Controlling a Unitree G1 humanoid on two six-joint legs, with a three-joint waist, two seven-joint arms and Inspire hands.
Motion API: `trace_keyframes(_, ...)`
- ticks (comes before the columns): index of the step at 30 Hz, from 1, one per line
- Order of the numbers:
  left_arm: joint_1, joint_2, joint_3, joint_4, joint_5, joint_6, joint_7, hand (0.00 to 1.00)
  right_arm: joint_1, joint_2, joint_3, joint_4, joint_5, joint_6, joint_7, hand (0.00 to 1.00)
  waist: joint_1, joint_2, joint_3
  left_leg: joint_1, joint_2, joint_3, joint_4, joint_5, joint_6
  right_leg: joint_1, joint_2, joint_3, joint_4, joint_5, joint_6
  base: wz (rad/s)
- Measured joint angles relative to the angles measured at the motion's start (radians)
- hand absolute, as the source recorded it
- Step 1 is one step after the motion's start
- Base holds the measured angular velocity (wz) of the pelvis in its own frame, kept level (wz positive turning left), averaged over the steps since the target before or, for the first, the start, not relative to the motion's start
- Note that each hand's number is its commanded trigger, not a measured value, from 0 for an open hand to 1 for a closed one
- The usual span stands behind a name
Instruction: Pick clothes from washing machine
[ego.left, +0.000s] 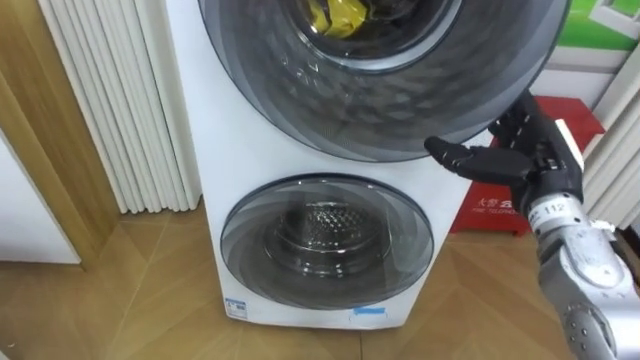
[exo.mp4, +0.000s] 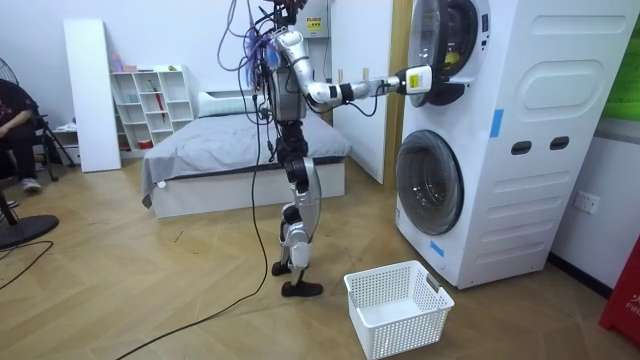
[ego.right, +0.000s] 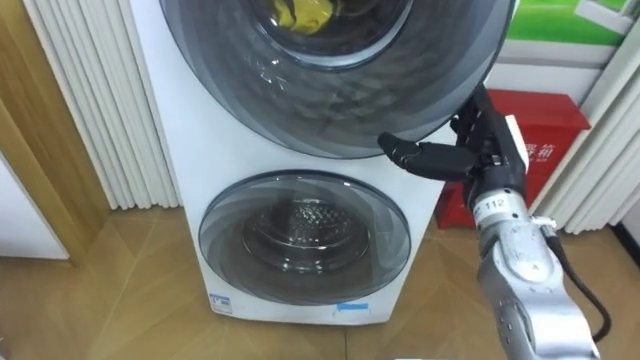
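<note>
Two white washing machines stand stacked, and I stand facing them. The upper machine's round grey door (ego.left: 380, 90) fills the top of the eye views, and a yellow cloth (ego.left: 335, 14) shows through its window. My right hand (ego.left: 525, 160) is at the door's lower right rim. Its thumb stretches left under the rim and its fingers (ego.right: 482, 120) reach up against the rim, nearly straight. It holds no cloth. In the room view the right hand (exo.mp4: 418, 80) is held out at shoulder height to the upper door (exo.mp4: 440, 45). The lower door (ego.left: 327, 250) is closed over a bare drum.
A white laundry basket (exo.mp4: 397, 305) stands on the wooden floor ahead of me to the right, near the lower machine. A red box (ego.right: 545, 130) sits to the right of the machines, and white slatted panels (ego.left: 120, 100) stand to their left. In the room view a bed (exo.mp4: 230, 140) lies behind me and a person (exo.mp4: 15, 120) sits at the left edge.
</note>
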Motion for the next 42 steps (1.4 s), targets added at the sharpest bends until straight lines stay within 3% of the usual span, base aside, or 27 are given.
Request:
trace_keyframes(9, 0.0, 0.001, -0.041, 0.012, -0.001, -0.011, 0.007, 0.0, 0.087, 0.008, 0.041, -0.23, -0.003, 0.09, 0.0, 0.0, -0.025, 0.015, -0.0068, -0.008, 0.006, -0.001, 0.002, 0.001, -0.001, -0.017, 0.007, 0.005, 0.0, 0.005, -0.008, -0.12)
trace_keyframes(13, -0.002, 0.001, -0.046, 0.012, -0.001, -0.013, 0.007, 0.0, 0.088, 0.01, 0.044, -0.259, -0.015, 0.111, 0.0, 0.0, -0.025, 0.021, -0.0072, -0.007, 0.009, -0.001, 0.002, 0.003, -0.005, -0.017, 0.009, 0.005, 0.0, 0.007, -0.012, -0.03)
trace_keyframes(21, 0.004, 0.0, -0.046, 0.029, -0.005, -0.014, 0.026, 0.0, 0.09, 0.015, 0.041, -0.344, -0.045, 0.124, 0.004, 0.0, -0.029, 0.034, -0.0065, -0.009, 0.013, -0.002, -0.002, 0.004, -0.015, -0.023, 0.015, 0.008, 0.0, 0.013, -0.022, -0.02)
trace_keyframes(24, 0.006, -0.001, -0.046, 0.03, -0.005, -0.014, 0.03, 0.0, 0.106, 0.052, 0.036, -0.389, -0.079, 0.123, 0.021, 0.0, -0.029, 0.034, -0.0067, -0.011, 0.016, 0.005, -0.002, 0.005, -0.018, -0.028, 0.018, 0.015, 0.0, 0.015, -0.025, -0.08)
trace_keyframes(27, 0.003, -0.001, -0.064, 0.031, -0.015, -0.022, 0.035, 0.0, 0.144, 0.08, 0.045, -0.449, -0.065, 0.118, 0.043, 0.0, -0.029, 0.034, -0.007, -0.009, 0.019, 0.017, -0.002, 0.005, -0.021, -0.028, 0.022, 0.023, -0.002, 0.016, -0.027, -0.08)
trace_keyframes(32, 0.003, -0.003, -0.135, 0.029, -0.048, -0.057, 0.048, 0.0, 0.238, 0.1, 0.093, -0.47, 0.002, 0.007, 0.095, 0.0, -0.031, 0.034, -0.0082, 0.012, 0.02, 0.022, 0.0, 0.005, -0.021, -0.011, 0.025, 0.037, -0.003, 0.016, -0.03, -0.09)
trace_keyframes(34, 0.0, -0.005, -0.136, 0.029, -0.048, -0.06, 0.049, 0.0, 0.249, 0.105, 0.104, -0.471, 0.003, -0.01, 0.113, 0.0, -0.039, 0.034, -0.008, 0.012, 0.02, 0.024, -0.001, 0.005, -0.021, -0.012, 0.025, 0.039, -0.003, 0.016, -0.029, -0.02)
trace_keyframes(42, -0.019, -0.002, -0.164, 0.03, -0.048, -0.082, 0.062, 0.0, 0.28, 0.121, 0.149, -0.505, 0.003, -0.021, 0.143, 0.0, -0.059, 0.034, -0.0077, 0.017, 0.021, 0.027, -0.005, 0.002, -0.026, -0.015, 0.031, 0.05, 0.001, 0.02, -0.031, -0.05)
